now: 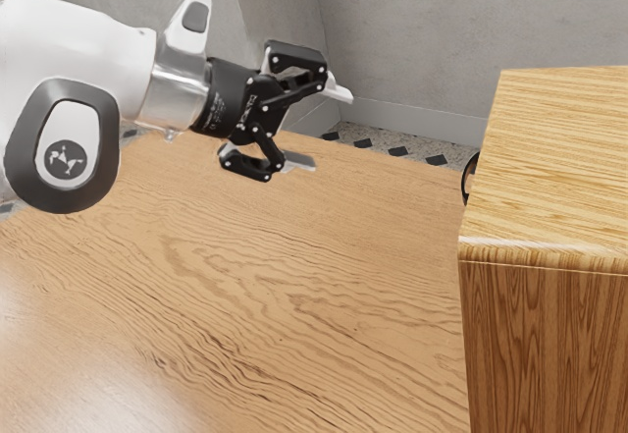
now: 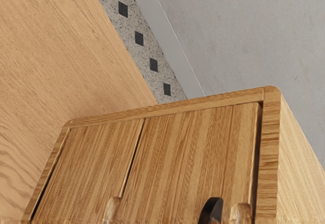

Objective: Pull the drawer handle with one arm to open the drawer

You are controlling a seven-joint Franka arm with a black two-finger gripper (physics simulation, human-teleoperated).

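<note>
A wooden cabinet (image 1: 549, 256) stands on the table at the exterior view's right. A dark curved handle (image 1: 469, 180) peeks out from its face that looks toward the arm. My black gripper (image 1: 322, 127) hovers above the table, well off to the exterior view's left of the cabinet, pointing toward it. It is open, with nothing between its fingers. In the wrist view the cabinet front (image 2: 167, 158) shows two panels side by side. A dark arched handle (image 2: 212, 211) sits low on one panel, seen between my two fingertips.
The wooden tabletop (image 1: 245, 286) stretches between the gripper and the cabinet with nothing on it. Behind are a grey wall (image 1: 442, 30) and a speckled floor strip with black diamonds (image 1: 392, 143).
</note>
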